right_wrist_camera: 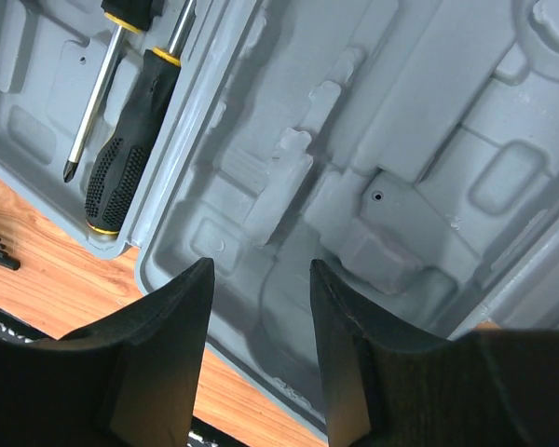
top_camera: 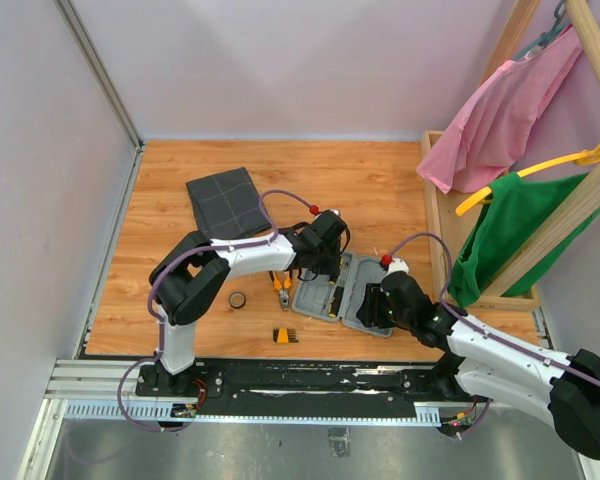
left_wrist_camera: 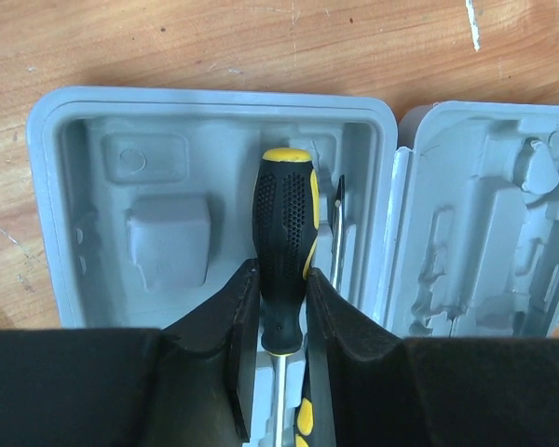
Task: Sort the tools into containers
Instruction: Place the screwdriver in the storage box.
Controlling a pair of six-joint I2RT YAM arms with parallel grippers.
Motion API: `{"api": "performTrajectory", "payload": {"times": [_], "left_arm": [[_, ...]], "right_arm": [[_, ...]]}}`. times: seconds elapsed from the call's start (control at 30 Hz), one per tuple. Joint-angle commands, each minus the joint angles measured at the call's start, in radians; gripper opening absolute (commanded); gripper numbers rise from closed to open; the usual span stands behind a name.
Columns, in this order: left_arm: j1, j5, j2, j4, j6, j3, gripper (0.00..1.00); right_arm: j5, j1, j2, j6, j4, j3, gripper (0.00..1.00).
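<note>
The light-grey case lies open on the wooden floor. In its left half lies a black-and-yellow screwdriver. My left gripper is shut on the lower end of its handle, one finger pressed on each side. A second screwdriver lies right beside it, mostly hidden by my right finger. My right gripper hangs open over the other moulded half with nothing between its fingers. Both screwdrivers show at the upper left of the right wrist view.
The dark grey pouch lies at the back left. Left of the case are orange-handled pliers, a black tape ring and the orange bit holder. A wooden clothes rack stands at the right.
</note>
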Motion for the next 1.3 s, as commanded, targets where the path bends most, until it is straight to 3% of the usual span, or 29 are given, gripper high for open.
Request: {"api": "performTrajectory", "payload": {"times": [0.0,0.83,1.27], "left_arm": [[-0.007,-0.027,0.033,0.001,0.016,0.042,0.25],[0.001,-0.100,0.084,0.007,0.049,0.117,0.25],[0.002,-0.095,0.030,0.021,0.067,0.095,0.47]], "right_arm": [[0.038,0.008,-0.007,0.015,-0.027,-0.041,0.48],[0.002,0.009,0.025,-0.003,-0.018,-0.048,0.48],[0.004,0.009,0.005,-0.020,-0.053,-0.013,0.51]]}}
